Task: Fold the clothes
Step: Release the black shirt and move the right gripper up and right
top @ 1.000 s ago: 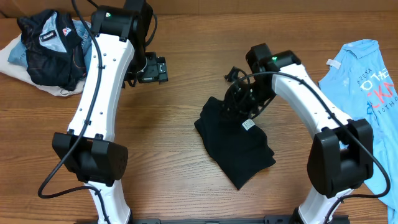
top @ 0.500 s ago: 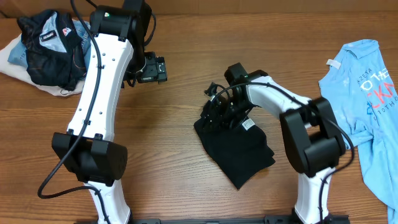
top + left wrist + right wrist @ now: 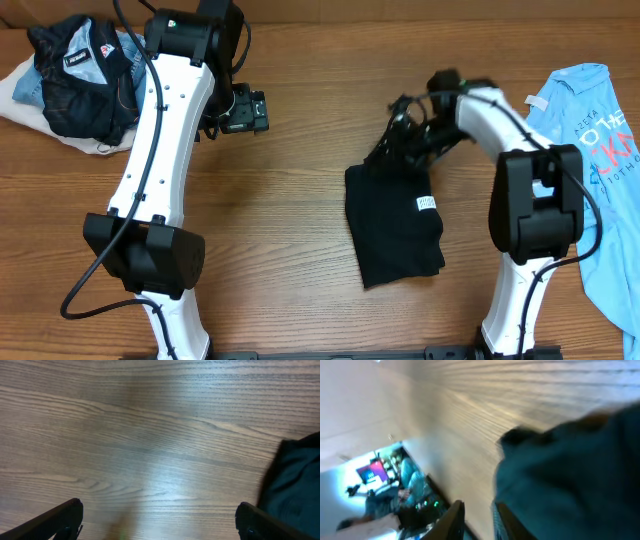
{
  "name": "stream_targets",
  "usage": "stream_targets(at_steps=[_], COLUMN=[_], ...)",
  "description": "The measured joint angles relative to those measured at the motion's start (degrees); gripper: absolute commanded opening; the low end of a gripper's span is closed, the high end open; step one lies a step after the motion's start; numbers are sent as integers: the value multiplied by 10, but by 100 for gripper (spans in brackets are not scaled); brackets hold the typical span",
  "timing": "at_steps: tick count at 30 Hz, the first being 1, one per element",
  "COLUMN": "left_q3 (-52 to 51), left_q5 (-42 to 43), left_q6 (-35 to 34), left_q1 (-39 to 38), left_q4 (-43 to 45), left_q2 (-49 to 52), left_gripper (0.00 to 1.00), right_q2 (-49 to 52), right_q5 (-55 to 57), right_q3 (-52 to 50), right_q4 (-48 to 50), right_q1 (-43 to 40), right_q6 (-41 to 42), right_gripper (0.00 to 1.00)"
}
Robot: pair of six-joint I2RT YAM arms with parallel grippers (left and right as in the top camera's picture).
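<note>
Black T-shirt (image 3: 395, 230), right jaws empty beside it

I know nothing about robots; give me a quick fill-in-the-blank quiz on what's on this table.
1. The folded T-shirt in the middle is ___.
2. The left gripper stands ___, holding nothing.
3. The light blue T-shirt lies beside the ___ arm.
Missing words: black; open; right.

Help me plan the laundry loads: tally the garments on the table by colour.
Black T-shirt: 1
Light blue T-shirt: 1
Dark jacket: 1
Pale cloth under the jacket: 1
Total: 4
</note>
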Motion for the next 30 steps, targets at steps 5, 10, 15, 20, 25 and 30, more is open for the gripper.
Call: stream_targets(at_steps=[5, 10, 15, 20, 25, 30], left_q3=[0, -1, -9, -26, -36, -38], left_q5=[0, 0, 0, 0, 0, 0], left_q6=[0, 0, 0, 0, 0, 0], left_q1=[0, 0, 0, 0, 0, 0], left_q4=[0, 0, 0, 0, 7, 15], left_q2=[0, 0, 0, 0, 0, 0], left_gripper=[100, 100, 100, 100, 100, 100], right_q2=[0, -17, -47, -146, -273, -306], right_q5=[-5, -3, 52, 107, 119, 76], right_q3=[136, 182, 182, 137, 18, -146], right_q4=[-179, -248, -248, -247, -233, -142], right_q1=[-23, -48, -44, -28, -9, -7], right_q6=[-42, -55, -14, 19, 9, -25], right_gripper=[4, 4, 4, 4, 6, 11])
